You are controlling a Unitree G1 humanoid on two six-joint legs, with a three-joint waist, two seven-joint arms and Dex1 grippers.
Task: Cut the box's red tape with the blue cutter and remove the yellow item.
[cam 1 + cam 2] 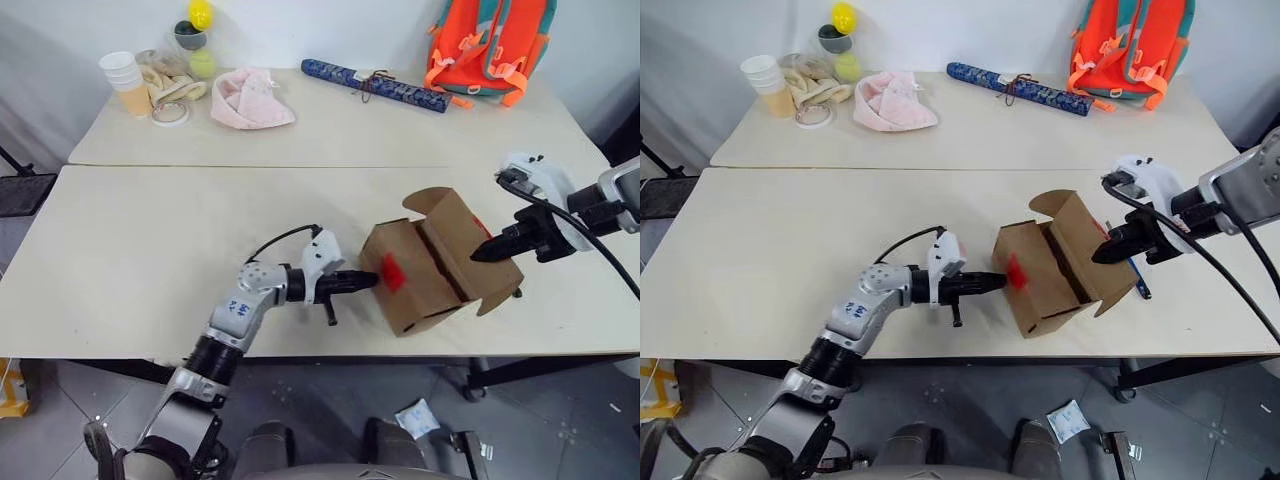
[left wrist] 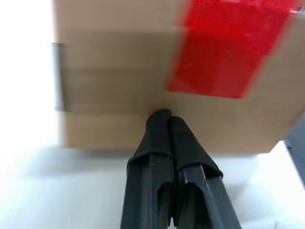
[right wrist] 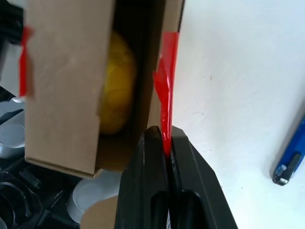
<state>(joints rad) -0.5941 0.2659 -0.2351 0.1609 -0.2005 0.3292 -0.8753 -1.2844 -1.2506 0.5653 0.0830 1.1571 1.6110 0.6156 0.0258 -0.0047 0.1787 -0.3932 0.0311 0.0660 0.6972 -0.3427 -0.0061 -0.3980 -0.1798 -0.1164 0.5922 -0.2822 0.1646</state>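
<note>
The right gripper (image 1: 478, 254) is seen closed on the red tape of the box (image 1: 430, 265), its black fingers (image 3: 152, 157) pinched around the loose strip that runs down between them from the flap edge; the box is tilted, held up on that side, with its opened end turned to about one o'clock. Through the gap under the raised flap, the yellow item (image 3: 116, 86) is seen inside the box. The left gripper (image 1: 368, 281) is held level at nine o'clock from the box, its two fingers (image 2: 162, 138) pressed together with nothing between them and their tips set against the cardboard side, just below a red tape patch (image 1: 392, 271) on that face. The blue cutter (image 1: 1139, 280) is lying on the white table (image 1: 150, 260) just beyond the box at three o'clock, partly hidden behind the right gripper. Farther out, at twelve o'clock on the rear table, a long blue patterned roll (image 1: 375, 84) tied with cord is laid, with an orange backpack (image 1: 490, 45) at about one o'clock against the wall. At ten o'clock a pink fabric pouch (image 1: 250, 98), a stack of paper cups (image 1: 125, 80), a tape ring (image 1: 170, 113) and stacked balls (image 1: 198, 38) are grouped.
</note>
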